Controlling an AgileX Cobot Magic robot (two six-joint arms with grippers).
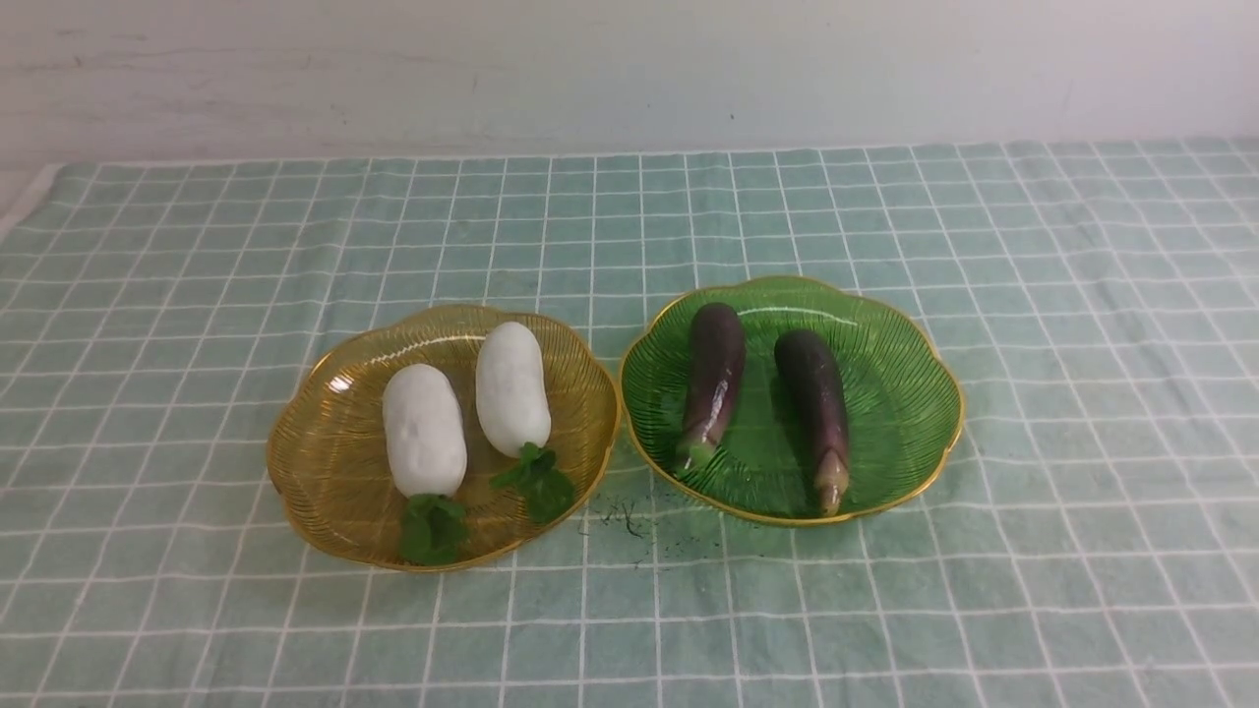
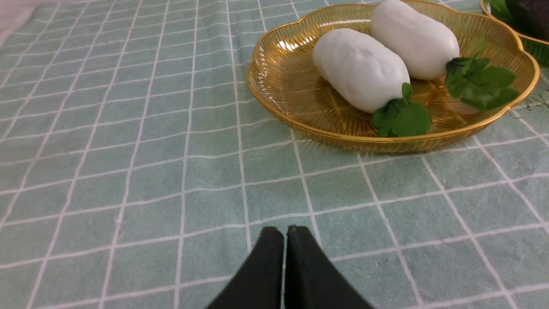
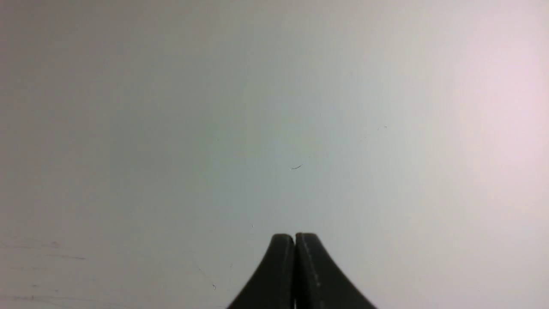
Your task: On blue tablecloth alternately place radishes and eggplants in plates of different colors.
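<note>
While both of my grippers sit pressed shut on nothing, the vegetables lie sorted ahead of me. My left gripper (image 2: 285,234) hovers low over the blue tablecloth (image 1: 197,295), with the amber plate (image 2: 279,86) just ahead of its tips and off to one side, holding both radishes (image 2: 360,68) side by side, leafy tufts toward me. My right gripper (image 3: 295,240) faces only a blank pale surface, so nothing lies before it. The eggplants (image 1: 713,379) rest side by side in the green plate (image 1: 905,344). I judge the radishes light but smooth and rounded, apt to roll, so I would pinch across the mid-body, never the flimsy leaves. The glossy eggplants look slippery; their thick middle seems safest.
</note>
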